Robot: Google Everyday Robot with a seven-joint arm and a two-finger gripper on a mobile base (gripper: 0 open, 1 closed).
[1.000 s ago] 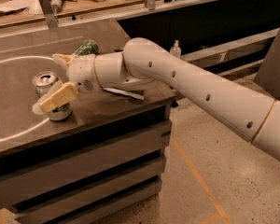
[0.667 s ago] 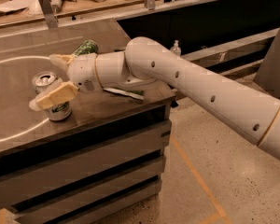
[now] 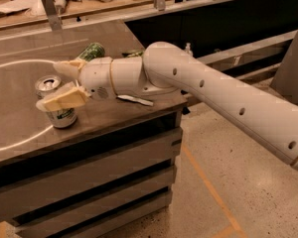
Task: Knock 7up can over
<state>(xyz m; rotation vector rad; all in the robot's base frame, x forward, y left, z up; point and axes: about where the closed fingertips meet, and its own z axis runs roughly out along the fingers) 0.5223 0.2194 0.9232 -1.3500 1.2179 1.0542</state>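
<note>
Two fingers of your gripper spread wide, straddling the top of the upright 7up can by the worktop's near edge. It should be light and thin-walled, so push high on its side. A dark-green can lies beyond; a white strip lies right.

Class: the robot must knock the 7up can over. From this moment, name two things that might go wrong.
First, the 7up can stands upright near the front edge of the table; a push that way might send it onto the floor. Second, the gripper is open with a finger on either side of the can, so it may slide the can rather than tip it.
</note>
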